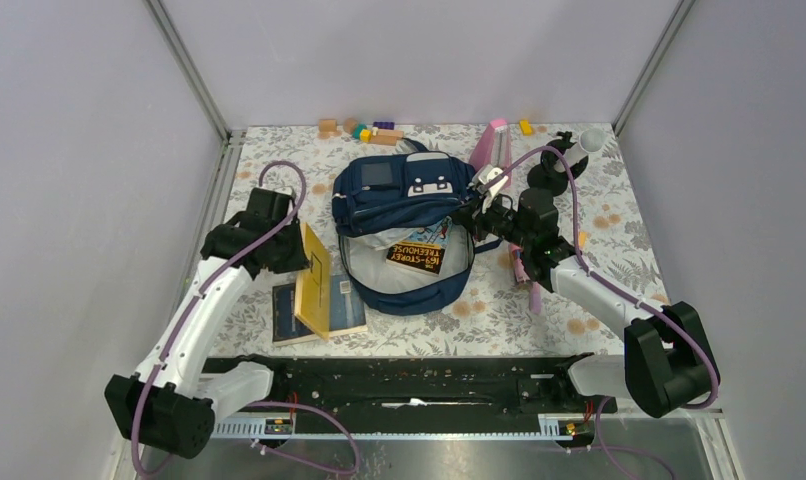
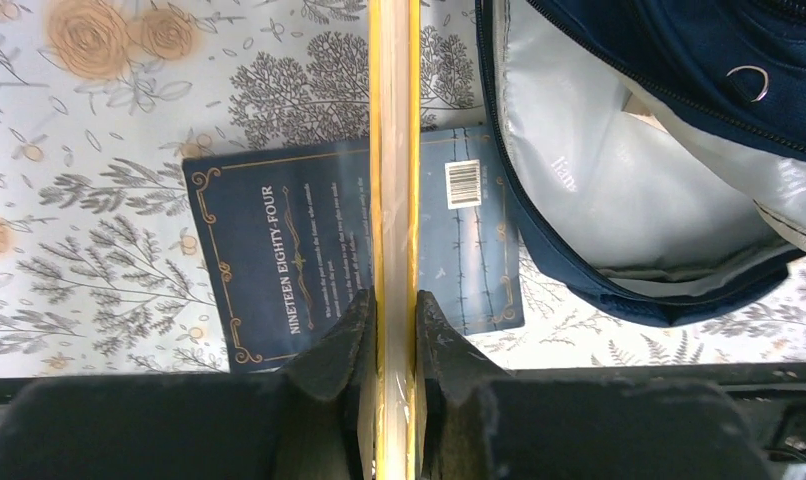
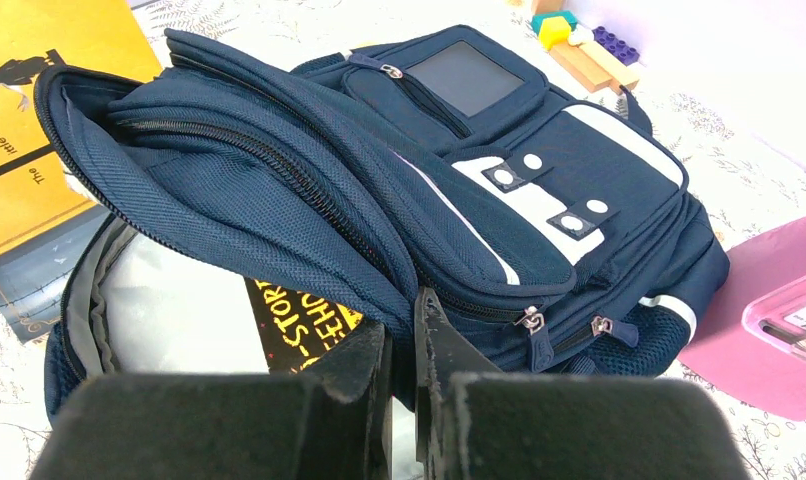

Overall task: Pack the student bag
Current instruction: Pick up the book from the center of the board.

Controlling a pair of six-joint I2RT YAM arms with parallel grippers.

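Note:
The navy student bag (image 1: 404,190) lies mid-table, its main compartment gaping toward me and showing grey lining (image 2: 599,180). A black book with yellow lettering (image 1: 416,258) rests inside. My right gripper (image 3: 401,330) is shut on the fabric edge of the bag's raised opening flap (image 3: 309,200), holding it up at the bag's right side (image 1: 476,215). My left gripper (image 2: 394,310) is shut on a thin yellow book (image 2: 394,150), held upright on edge left of the bag (image 1: 314,280). Below it a dark blue book, Nineteen Eighty-Four (image 2: 279,250), lies flat on the table.
Coloured and wooden blocks (image 1: 364,130) sit by the back wall, with a pink case (image 1: 489,145) and a small yellow block (image 1: 525,127) to the back right. Another pink item (image 1: 527,275) lies under the right arm. Frame posts and walls enclose the floral table.

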